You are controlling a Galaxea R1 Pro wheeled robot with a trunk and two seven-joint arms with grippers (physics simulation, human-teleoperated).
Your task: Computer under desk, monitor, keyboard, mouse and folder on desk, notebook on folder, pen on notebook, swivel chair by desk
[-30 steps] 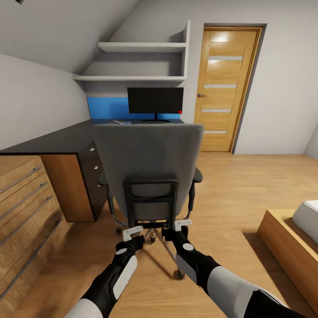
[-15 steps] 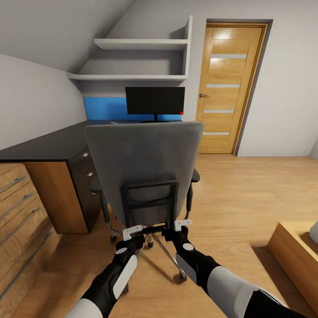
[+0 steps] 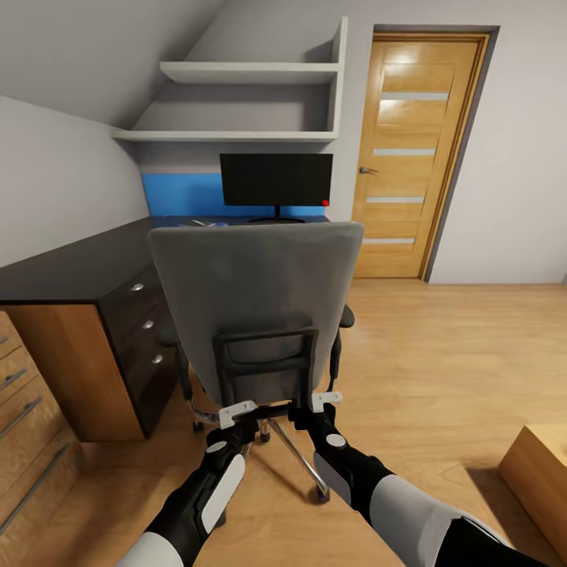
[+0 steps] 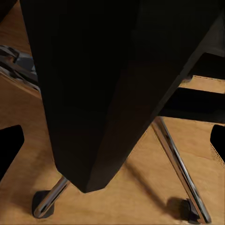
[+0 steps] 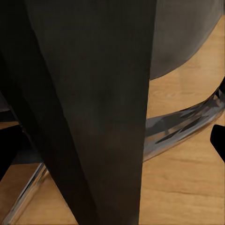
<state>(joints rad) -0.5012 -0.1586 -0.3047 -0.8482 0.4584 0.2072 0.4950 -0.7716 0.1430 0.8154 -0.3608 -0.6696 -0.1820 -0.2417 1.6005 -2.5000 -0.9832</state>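
Note:
The grey swivel chair point(image 3: 252, 291) stands with its back to me, right in front of the black-topped desk point(image 3: 87, 264) with its blue back panel point(image 3: 177, 193). The monitor point(image 3: 276, 179) stands on the desk's far end. My left gripper point(image 3: 236, 413) and right gripper point(image 3: 324, 402) sit low behind the chair at its black back frame point(image 4: 108, 93), which also runs between the right fingers point(image 5: 93, 103). Both are open, fingertips apart from the frame. A few small flat things point(image 3: 197, 224) lie on the desk, half hidden by the chair back; I cannot tell what they are.
A wooden door point(image 3: 417, 157) is at the back right, and two white wall shelves point(image 3: 244, 72) hang over the desk. Dark drawers point(image 3: 146, 323) and a light-wood cabinet point(image 3: 24, 425) line the left. A wooden box point(image 3: 543, 472) sits at the right edge. The chrome chair legs point(image 4: 178, 164) spread over the plank floor.
The camera has rolled forward, so the desk, shelves and door look larger and nearer. The chair has travelled forward with both grippers, keeping its place in front of me.

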